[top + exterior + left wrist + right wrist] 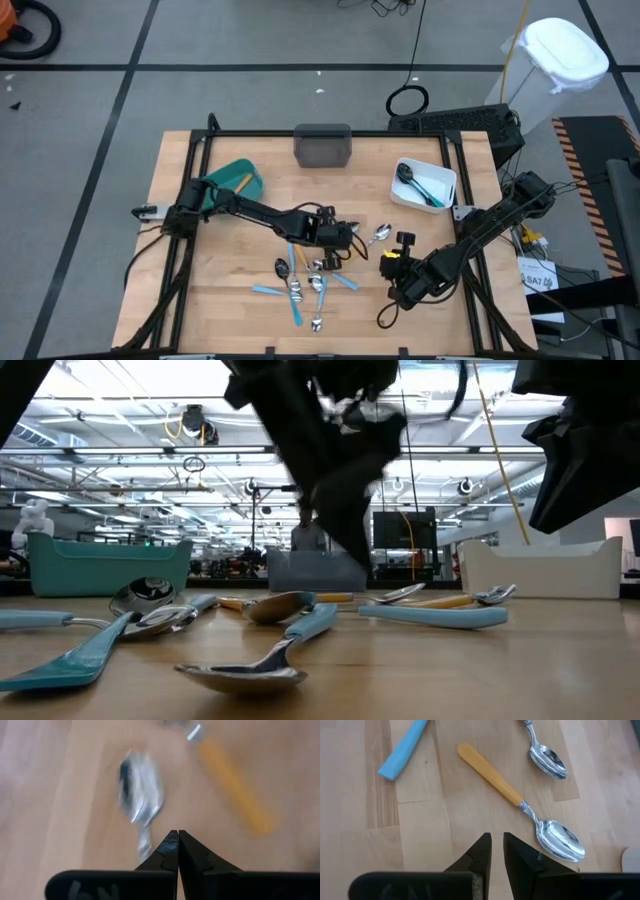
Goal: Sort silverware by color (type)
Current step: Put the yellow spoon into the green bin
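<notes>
On the pale wood-grain table (230, 280), shiny spoons (560, 840) lie; left jaws pressed together, right jaws narrowly parted, empty

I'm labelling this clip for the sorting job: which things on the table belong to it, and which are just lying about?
Belong to the job:
- loose silverware in the table's middle
- orange-handled spoon
- blue-handled pieces
- black-headed cutlery already in the white bin

Just lying about:
- teal bin
- grey bin
- cables on the floor
</notes>
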Robot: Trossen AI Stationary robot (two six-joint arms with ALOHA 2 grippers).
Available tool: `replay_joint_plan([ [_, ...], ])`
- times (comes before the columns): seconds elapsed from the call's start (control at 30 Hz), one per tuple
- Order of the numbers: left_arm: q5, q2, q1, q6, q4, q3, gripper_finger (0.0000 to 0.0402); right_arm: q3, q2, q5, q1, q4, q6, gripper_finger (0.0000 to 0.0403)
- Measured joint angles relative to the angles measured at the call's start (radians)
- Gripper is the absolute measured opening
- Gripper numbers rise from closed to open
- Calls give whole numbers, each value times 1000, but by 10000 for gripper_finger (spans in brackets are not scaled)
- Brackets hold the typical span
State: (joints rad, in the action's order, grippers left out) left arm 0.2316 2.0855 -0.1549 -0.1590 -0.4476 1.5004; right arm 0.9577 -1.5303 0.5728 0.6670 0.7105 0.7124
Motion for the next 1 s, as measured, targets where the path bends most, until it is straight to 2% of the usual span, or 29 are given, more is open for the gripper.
replay_joint_plan([
  [0.1, -108, -29, 30, 39, -53, -3, 5, 0, 0, 0, 0, -3, 0, 45],
  [0.23, -157, -46, 98, 69, -73, -16, 15, 0, 0, -2, 0, -14, 1, 45],
  [0.33, -223, -44, 121, 63, 46, -73, 53, 0, 0, -33, 4, -24, 1, 45],
  [0.5, -140, -41, 116, 24, 105, -134, 134, 0, 0, -77, 15, -26, 1, 45],
  [0.63, -88, -41, 112, 23, 110, -152, 176, 0, 0, -77, 21, -26, 1, 45],
  [0.8, -90, -41, 118, 24, 147, -206, 192, 0, 0, -76, 22, -26, 1, 45],
  [1.0, -111, -46, 126, 14, 222, -254, 187, 0, 0, -74, 22, -26, -3, 45],
])
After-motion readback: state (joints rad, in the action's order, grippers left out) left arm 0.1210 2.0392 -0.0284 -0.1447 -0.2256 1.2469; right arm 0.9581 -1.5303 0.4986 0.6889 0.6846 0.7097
